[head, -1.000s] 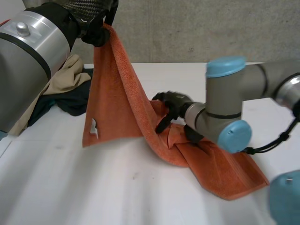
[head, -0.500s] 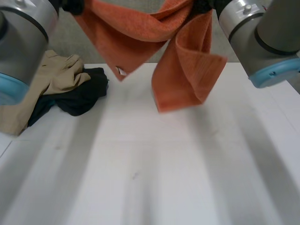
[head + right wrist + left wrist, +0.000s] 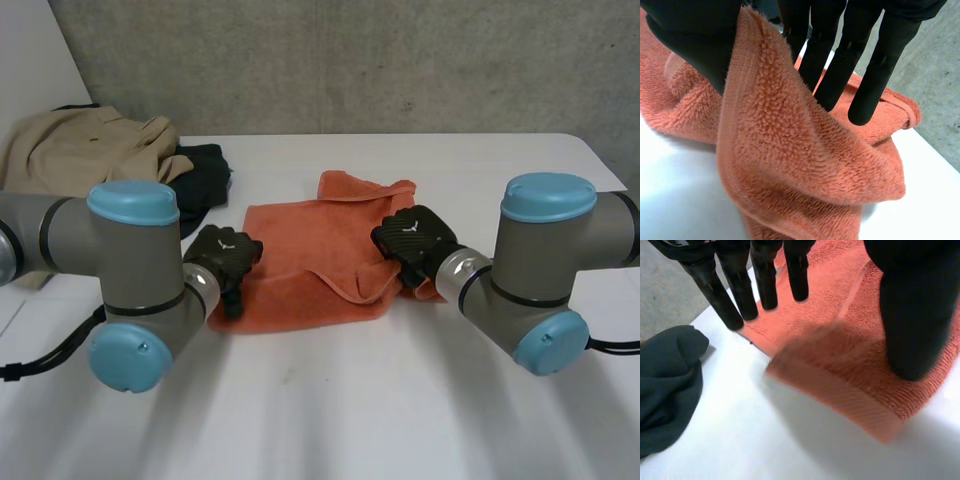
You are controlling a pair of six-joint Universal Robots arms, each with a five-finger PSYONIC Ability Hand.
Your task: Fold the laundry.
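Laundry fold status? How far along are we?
Early. Done: the orange towel lies on the table, rumpled, not squared. In hand: the left hand rests open on its left edge; the right hand pinches a raised fold at its right edge. To do: the actual folds, plus the beige garment and dark garment piled far left.

An orange towel [image 3: 300, 240], a beige garment [image 3: 80, 150] and a dark garment [image 3: 205, 165] on a white table [image 3: 350, 420]
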